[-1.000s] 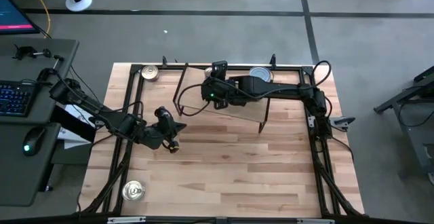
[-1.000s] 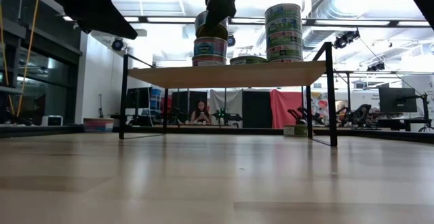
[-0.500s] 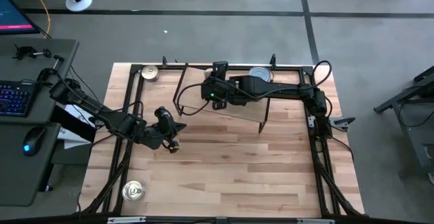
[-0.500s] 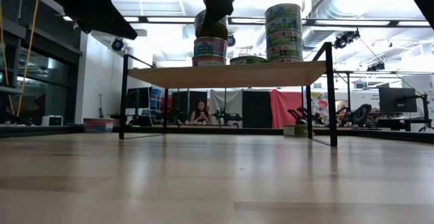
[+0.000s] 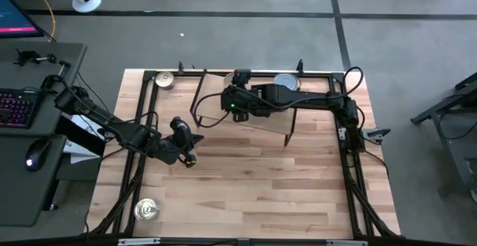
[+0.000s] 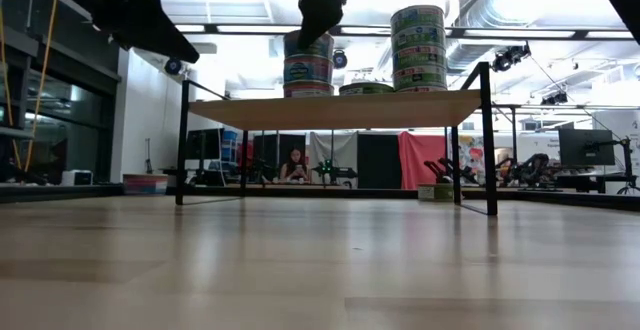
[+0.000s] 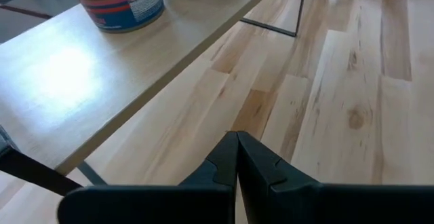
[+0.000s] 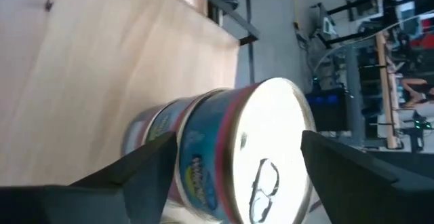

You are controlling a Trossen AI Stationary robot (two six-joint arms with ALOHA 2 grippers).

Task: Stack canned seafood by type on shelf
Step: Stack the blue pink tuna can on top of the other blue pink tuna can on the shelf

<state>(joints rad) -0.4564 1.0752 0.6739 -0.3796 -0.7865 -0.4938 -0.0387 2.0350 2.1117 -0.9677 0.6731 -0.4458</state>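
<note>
Tins being stacked on a low shelf, with the right arm's jaws now spread apart around the top tin.

Butcher-block table [image 5: 246, 194] is carrying the shelf [image 6: 340, 109] at its far side, and the right gripper [image 8: 230, 166] is hovering over the shelf's left-hand stack [image 6: 307, 70]. A second ago the jaws were clamped on the top tin [image 8: 230, 156]; now they are standing wide on either side of it, and the tin is sitting level on the blue tins beneath, so this placement is likely finished. A taller stack [image 6: 418, 48] and one flat tin [image 6: 365, 88] are standing beside it. The left gripper [image 7: 237, 157] is waiting over the table, jaws together and empty. Three loose tins are lying on the table: one at the far left corner [image 5: 165, 79], one at the near left [image 5: 147, 210], one under the shelf's right end.
</note>
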